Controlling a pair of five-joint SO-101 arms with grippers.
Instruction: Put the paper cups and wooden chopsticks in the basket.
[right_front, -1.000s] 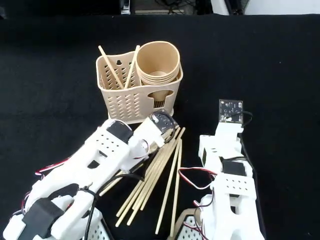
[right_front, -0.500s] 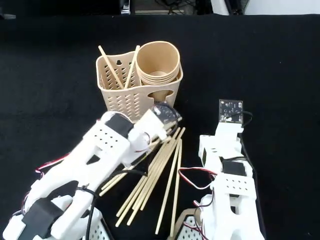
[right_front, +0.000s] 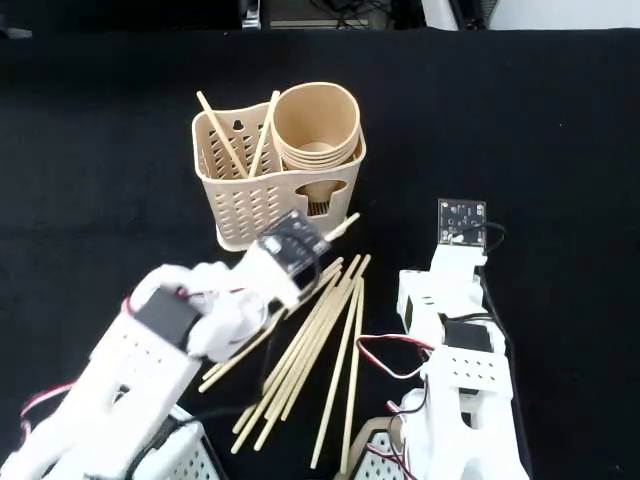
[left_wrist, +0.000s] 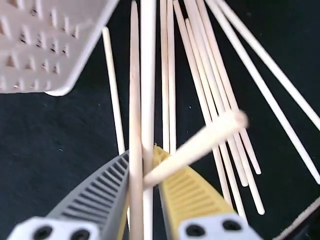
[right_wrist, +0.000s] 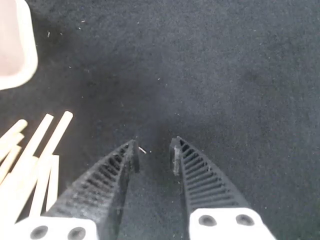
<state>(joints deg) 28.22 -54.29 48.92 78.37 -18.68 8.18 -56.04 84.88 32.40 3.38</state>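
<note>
Firmly pinched — slim wooden chopsticks (left_wrist: 148, 75), ribbed left claw (left_wrist: 142, 155).

surface: black table (right_front: 560, 120) | on it: basket (right_front: 255, 205) upright, chopsticks (right_front: 305, 340) loose beside

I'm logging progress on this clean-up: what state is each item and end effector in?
basket: upright, partly filled.
paper cups: nested, upright in the basket.
basket chopsticks: two, leaning in the other compartment.
loose chopsticks: lying flat, fanned out.
held chopsticks: gripped.
left end effector: shut on held chopsticks.
right end effector: open, empty.
</note>
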